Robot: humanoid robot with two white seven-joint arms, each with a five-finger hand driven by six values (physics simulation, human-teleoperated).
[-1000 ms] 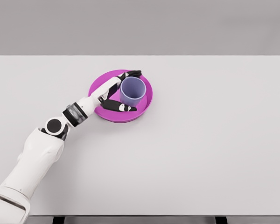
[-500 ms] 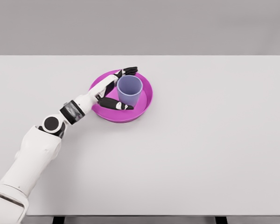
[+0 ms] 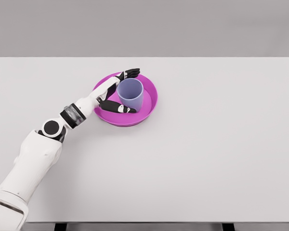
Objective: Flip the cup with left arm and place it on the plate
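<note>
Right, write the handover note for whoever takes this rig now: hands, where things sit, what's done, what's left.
Left hand: over the left part of the plate, fingers spread on either side of the cup, apparently no grip on it. Whether they touch the cup cannot be told.
Right arm: not in view.
Cup: upright, mouth up, standing on the magenta plate, slightly right of its centre.
Plate: on the white table, upper middle.
Done: cup is flipped upright and set on the plate.
Left: draw the left hand clear without knocking the cup, probably back toward the lower left.
</note>
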